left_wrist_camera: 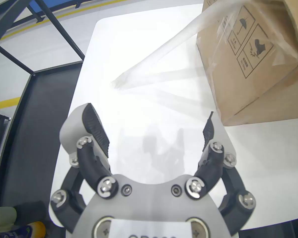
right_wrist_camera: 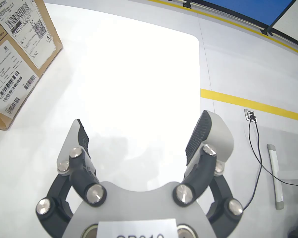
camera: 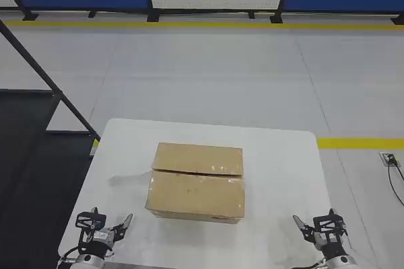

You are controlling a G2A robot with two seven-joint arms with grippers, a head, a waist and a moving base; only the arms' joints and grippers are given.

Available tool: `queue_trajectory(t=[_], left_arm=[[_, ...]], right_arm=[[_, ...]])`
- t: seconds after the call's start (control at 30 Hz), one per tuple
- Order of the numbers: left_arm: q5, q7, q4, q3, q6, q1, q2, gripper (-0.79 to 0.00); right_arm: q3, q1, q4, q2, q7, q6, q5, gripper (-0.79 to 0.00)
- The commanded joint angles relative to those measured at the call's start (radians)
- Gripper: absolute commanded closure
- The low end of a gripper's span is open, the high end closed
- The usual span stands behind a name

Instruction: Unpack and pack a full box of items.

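A closed brown cardboard box stands in the middle of the white table, its top flaps folded down but not taped shut. A loose strip of clear tape hangs from the box's side down onto the table. My left gripper is open near the table's front left corner, a little short of the box, with nothing between its fingers. My right gripper is open at the front right corner, also holding nothing. The box's labelled side lies off to one side of the right gripper.
A black metal rack stands just off the table's left edge. Bare table lies on both sides of the box. Off the right edge, a black cable runs from a floor socket. Yellow lines cross the floor.
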Motion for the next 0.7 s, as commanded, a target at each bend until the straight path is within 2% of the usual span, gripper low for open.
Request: queue_trajectory(t=[0.0,0.17,0.27,0.33,0.47,0.6,0.67], left_arm=[[0.0,0.0,0.0,0.0,0.0,0.0,0.0,-0.785],[0.0,0.0,0.0,0.0,0.0,0.0,0.0,-0.785],[-0.002,0.032,0.002,-0.004,-0.057,0.008,0.002,-0.785],[-0.02,0.037,0.001,-0.017,-0.013,0.006,-0.001,-0.785],[-0.078,0.047,-0.028,-0.035,-0.006,-0.001,-0.005,-0.785],[-0.175,0.024,-0.061,-0.07,-0.069,-0.021,-0.004,-0.785],[-0.243,-0.005,-0.083,-0.083,-0.139,-0.034,-0.003,-0.785]], right_arm=[[0.0,0.0,0.0,0.0,0.0,0.0,0.0,-0.785],[0.0,0.0,0.0,0.0,0.0,0.0,0.0,-0.785],[-0.007,0.0,-0.016,-0.002,-0.012,-0.011,0.008,-0.785],[-0.013,0.001,-0.039,-0.004,-0.023,-0.003,0.013,-0.785],[-0.026,0.006,-0.108,-0.009,-0.032,-0.013,0.047,-0.785],[-0.028,0.03,-0.167,-0.012,-0.006,-0.052,0.126,-0.785],[-0.029,0.056,-0.188,-0.016,0.013,-0.055,0.209,-0.785]])
